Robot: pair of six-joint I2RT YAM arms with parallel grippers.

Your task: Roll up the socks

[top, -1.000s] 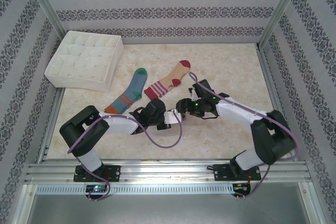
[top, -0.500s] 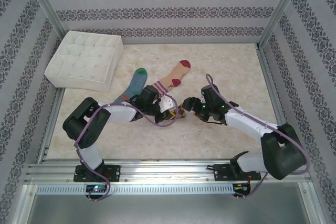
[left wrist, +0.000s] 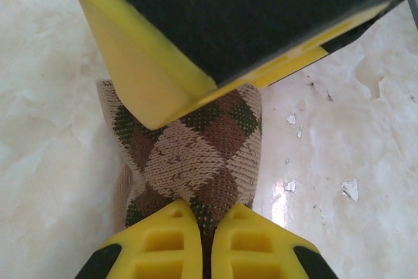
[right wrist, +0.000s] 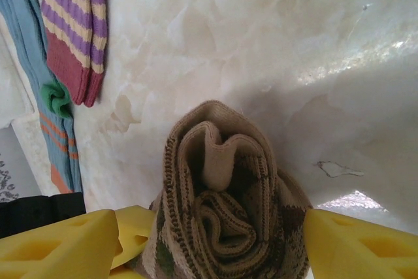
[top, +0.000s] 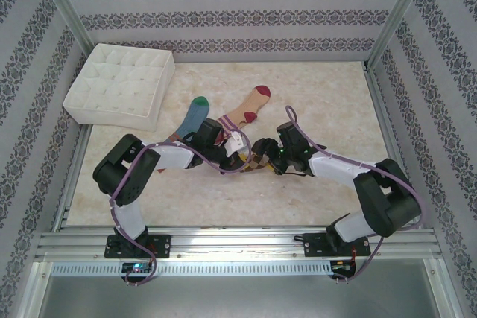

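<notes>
The blue sock [top: 190,120] and the striped tan sock [top: 244,113] lie flat at 10 and 12 o'clock of table [top: 335,94] centre. The left gripper [top: 240,156] is clamped on the argyle sock [top: 256,160], already a tight coil. The right gripper [top: 262,147] brackets that coil from 3 o'clock, fingers spread, touching nothing visibly. Keep the left pinch firm; close the right squarely across the coil so it cannot unwind.

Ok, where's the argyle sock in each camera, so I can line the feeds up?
Top external: argyle sock, centre, between both grippers.
Left wrist: centre, pinched between the yellow fingers.
Right wrist: bottom centre, rolled end facing the camera.
Shared landmark: marble-patterned table.
</notes>
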